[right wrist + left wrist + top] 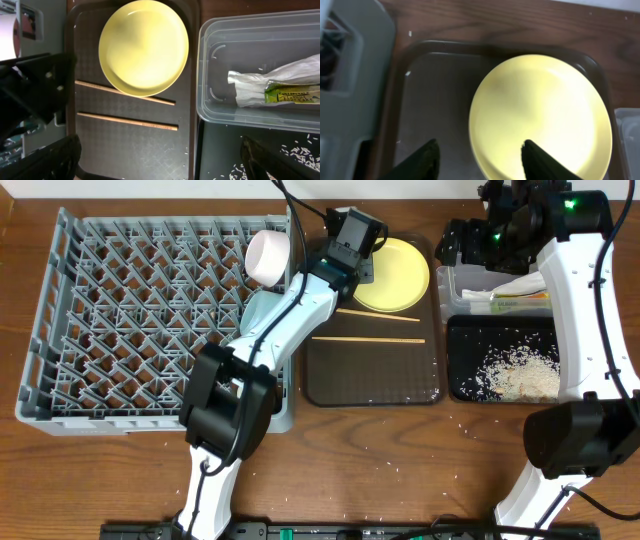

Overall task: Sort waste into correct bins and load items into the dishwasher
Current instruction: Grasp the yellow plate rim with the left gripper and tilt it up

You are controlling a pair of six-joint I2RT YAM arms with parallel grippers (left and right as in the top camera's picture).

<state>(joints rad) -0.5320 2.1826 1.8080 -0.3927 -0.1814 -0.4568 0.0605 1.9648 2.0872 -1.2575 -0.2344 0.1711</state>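
Observation:
My left gripper (481, 156) is open just above the left rim of the round yellow plate (393, 272), which lies on the brown serving tray (372, 375). Nothing is between its fingers. Two wooden chopsticks (382, 313) (368, 339) lie on the tray in front of the plate. A round white cup or bowl (268, 255) rests in the grey dishwasher rack (130, 320) at its back right corner. The crinkled wrapper (280, 87) lies in the clear tub (215, 70). White rice crumbs (520, 372) lie in the black tray (465, 340). My right gripper (167, 160) hangs wide open and empty, high over the trays.
The rack's grey corner (355, 75) is close to the left of the left gripper. Both arms rise from the table's front edge. A few loose crumbs (460, 420) dot the wood in front of the trays.

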